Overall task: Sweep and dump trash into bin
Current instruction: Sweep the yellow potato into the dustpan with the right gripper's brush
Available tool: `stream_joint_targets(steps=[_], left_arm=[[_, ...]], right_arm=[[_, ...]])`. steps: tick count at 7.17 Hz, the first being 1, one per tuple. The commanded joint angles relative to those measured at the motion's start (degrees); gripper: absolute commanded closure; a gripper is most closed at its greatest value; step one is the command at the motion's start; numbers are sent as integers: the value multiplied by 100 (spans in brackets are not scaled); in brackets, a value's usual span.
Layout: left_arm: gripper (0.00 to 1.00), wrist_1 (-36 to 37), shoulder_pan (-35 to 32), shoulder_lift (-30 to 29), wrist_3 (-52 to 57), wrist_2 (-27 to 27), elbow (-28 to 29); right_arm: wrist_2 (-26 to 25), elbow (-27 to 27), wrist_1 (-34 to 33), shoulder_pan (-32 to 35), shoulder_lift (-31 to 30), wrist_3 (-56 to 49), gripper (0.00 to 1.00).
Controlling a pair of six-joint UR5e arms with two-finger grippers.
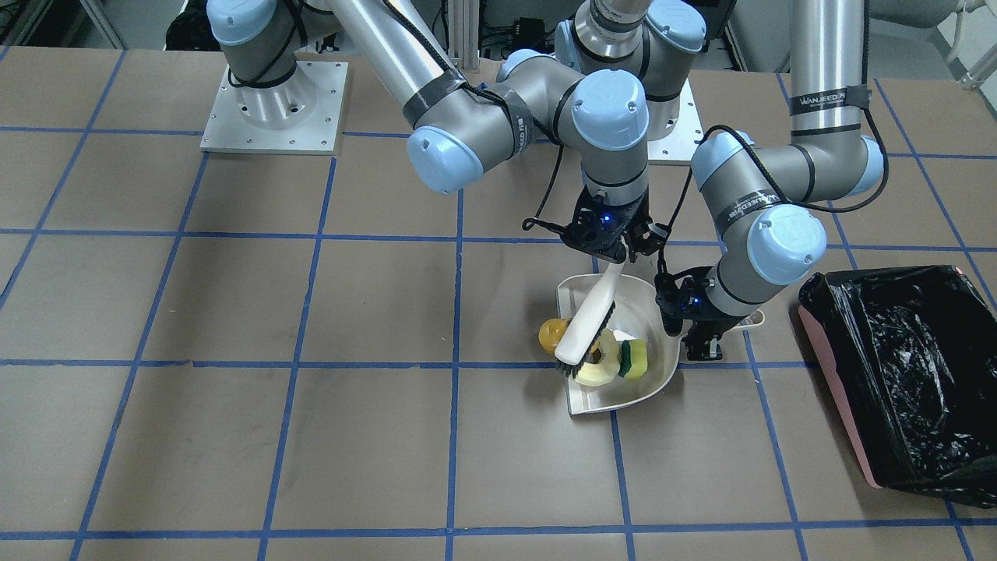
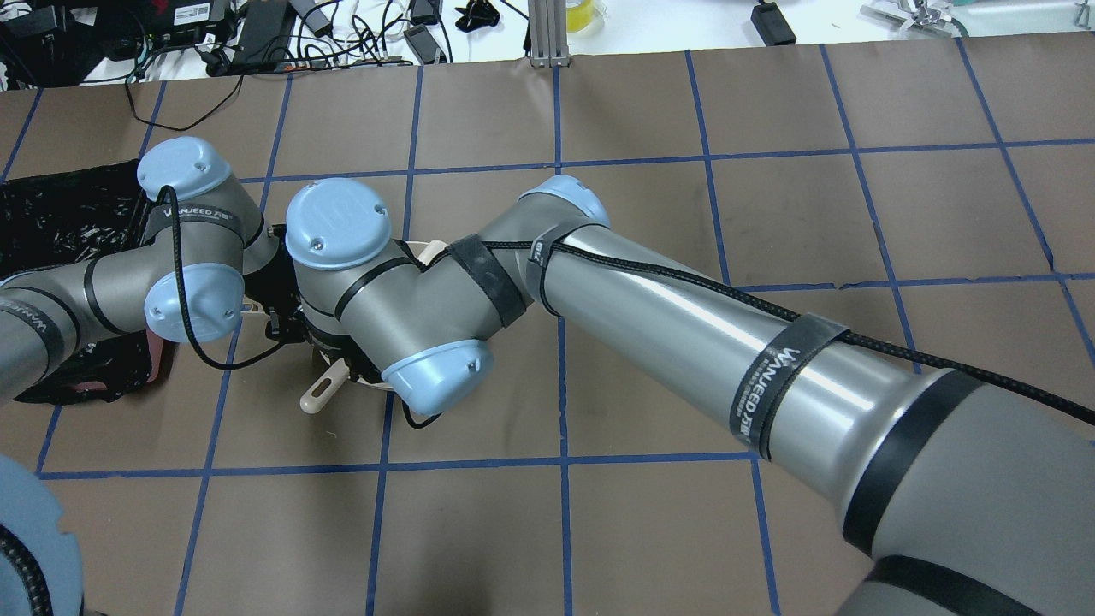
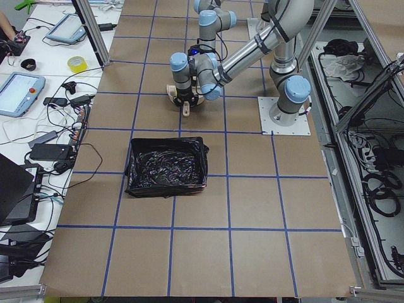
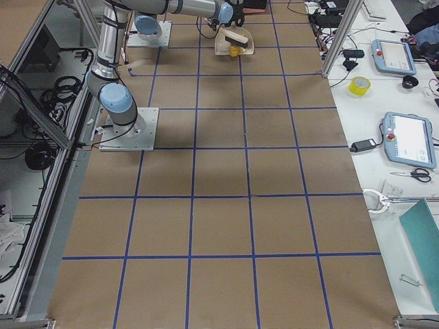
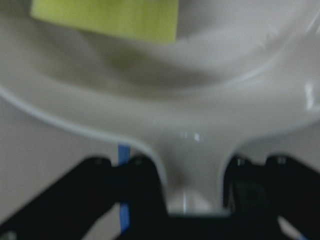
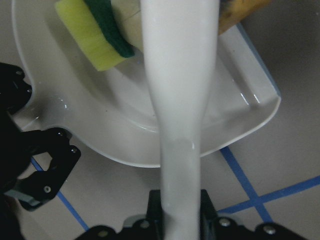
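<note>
The beige dustpan [image 1: 607,393] lies on the table with its open edge toward the view's left. The pale melon-rind slice [image 1: 596,370] and the yellow wedge with a green side [image 1: 635,358] lie in it. The orange lump [image 1: 551,333] sits at its lip. My right gripper [image 1: 615,249] is shut on the beige brush [image 1: 588,319], bristles on the rind slice. My left gripper [image 1: 705,343] is shut on the dustpan's handle [image 5: 192,165]. The right wrist view shows the brush handle [image 6: 180,100], the wedge [image 6: 97,35] and the pan [image 6: 125,135]. The pink bin [image 1: 837,397] with its black bag stands beyond the left gripper.
Both arms cross closely over the dustpan and hide it in the overhead view, where only the brush's handle end [image 2: 321,389] and a bit of the pan's rim [image 2: 428,248] show. The bin [image 3: 167,167] is about one grid square from the pan.
</note>
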Motion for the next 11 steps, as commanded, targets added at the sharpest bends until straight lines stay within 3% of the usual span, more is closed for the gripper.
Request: stream_joint_targets(steps=[1, 4, 6, 8, 11], left_arm=[[100, -1, -1, -6, 0, -10, -1], [100, -1, -1, -15, 0, -10, -1], [100, 8, -1, -24, 0, -19, -1], [100, 8, -1, -15, 0, -19, -1], [100, 8, -1, -15, 9, -19, 8]], right_arm=[[-47, -189, 351, 57, 20, 105, 100], [-300, -136, 1782, 31, -515, -341, 100], [-433, -48, 2058, -65, -587, -797, 100], [-1196, -39, 2698, -266, -587, -2341, 100], [-1566, 486, 2422, -417, -596, -3417, 100]])
